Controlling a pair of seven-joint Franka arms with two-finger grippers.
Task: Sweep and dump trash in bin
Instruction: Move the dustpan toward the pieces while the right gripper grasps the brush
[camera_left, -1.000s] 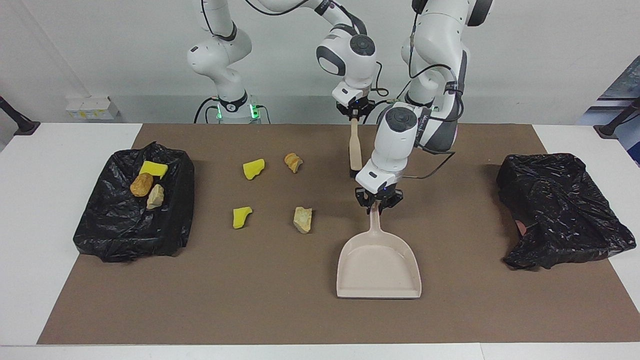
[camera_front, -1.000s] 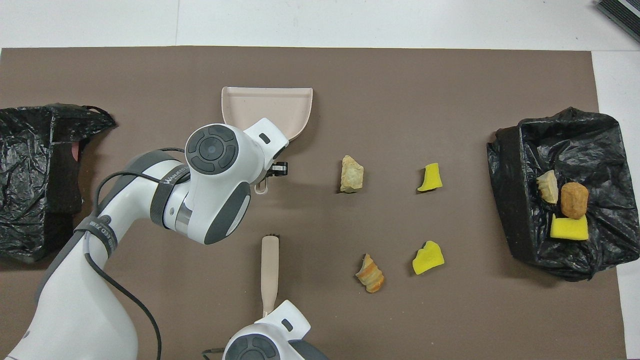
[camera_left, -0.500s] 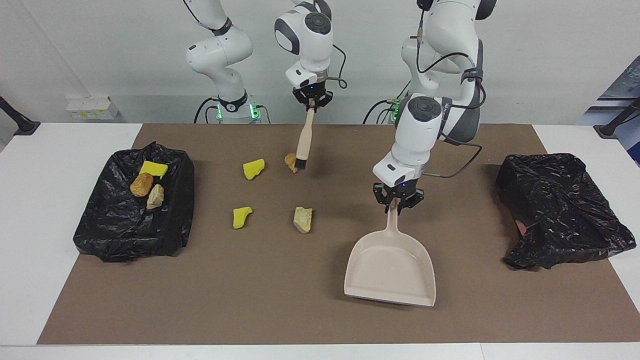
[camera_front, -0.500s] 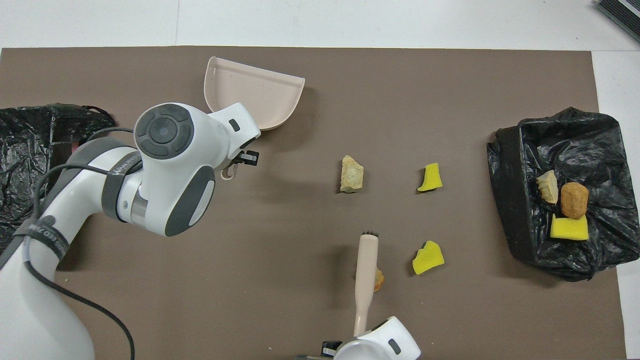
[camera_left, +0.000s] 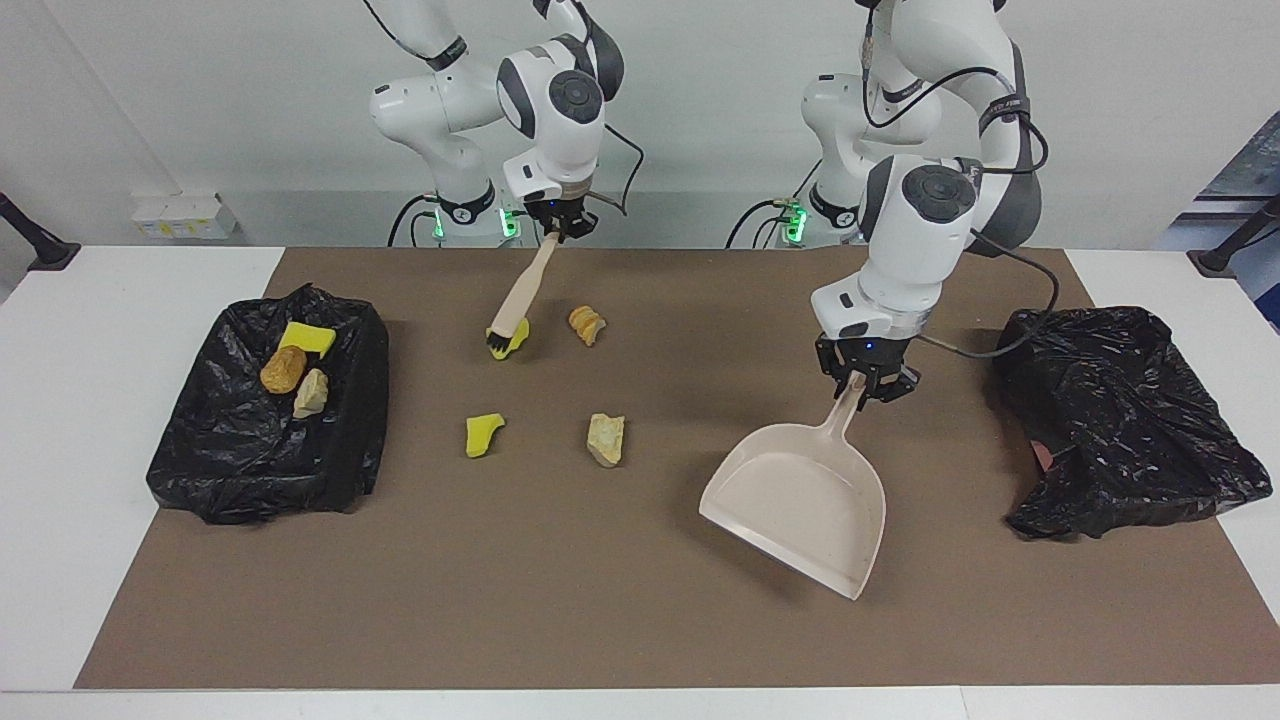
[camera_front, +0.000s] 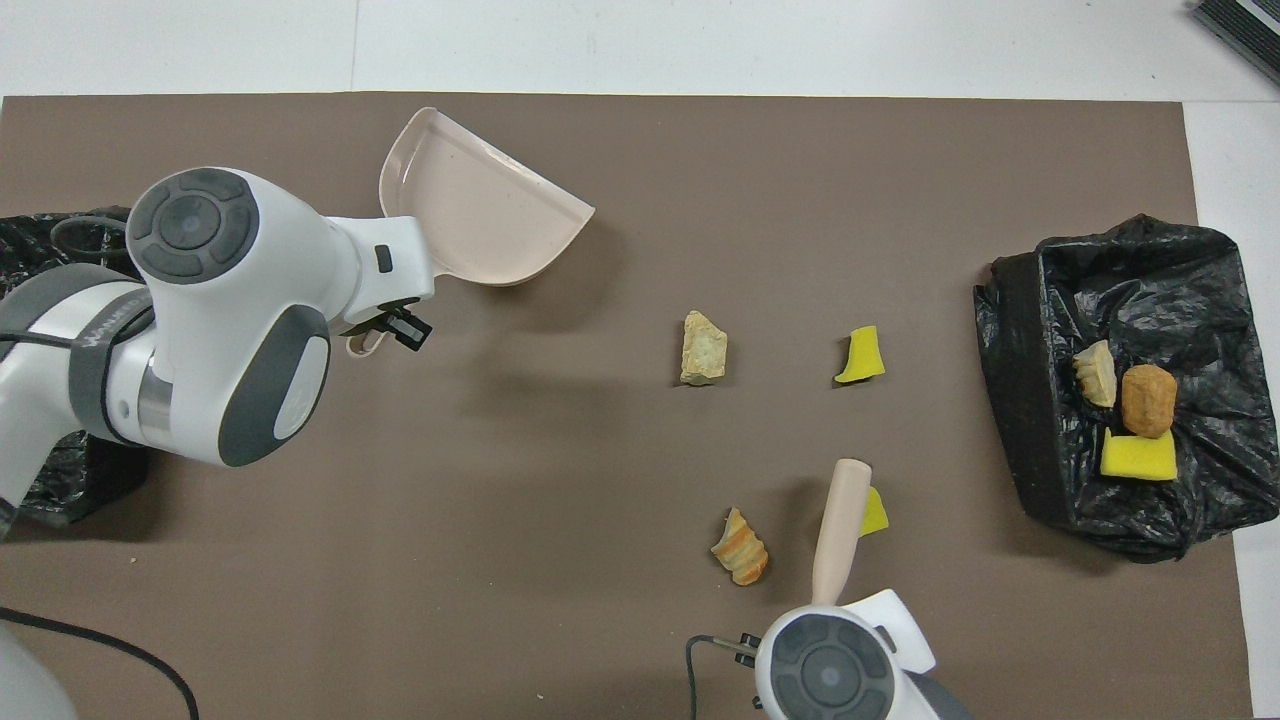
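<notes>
My right gripper (camera_left: 560, 226) is shut on the handle of the beige brush (camera_left: 520, 296), also seen in the overhead view (camera_front: 840, 520). The bristles are at a yellow sponge chunk (camera_left: 516, 338) (camera_front: 877, 512). A striped roll (camera_left: 586, 324) (camera_front: 741, 547) lies beside it. A second yellow chunk (camera_left: 483, 434) (camera_front: 860, 355) and a beige rock-like piece (camera_left: 606, 439) (camera_front: 704, 348) lie farther from the robots. My left gripper (camera_left: 860, 380) (camera_front: 385, 325) is shut on the handle of the beige dustpan (camera_left: 800, 500) (camera_front: 480, 215), held tilted above the mat.
A black-bagged bin (camera_left: 250, 460) (camera_front: 1030, 330) at the right arm's end holds a yellow sponge (camera_left: 307, 338), a roll (camera_left: 283, 369) and a pale piece (camera_left: 311, 392). Another black bag (camera_left: 1120, 420) (camera_front: 60, 300) lies at the left arm's end.
My right gripper swung the brush toward the right arm's end, from the roll to the yellow chunk. My left gripper lifted and turned the dustpan and moved it toward the left arm's end.
</notes>
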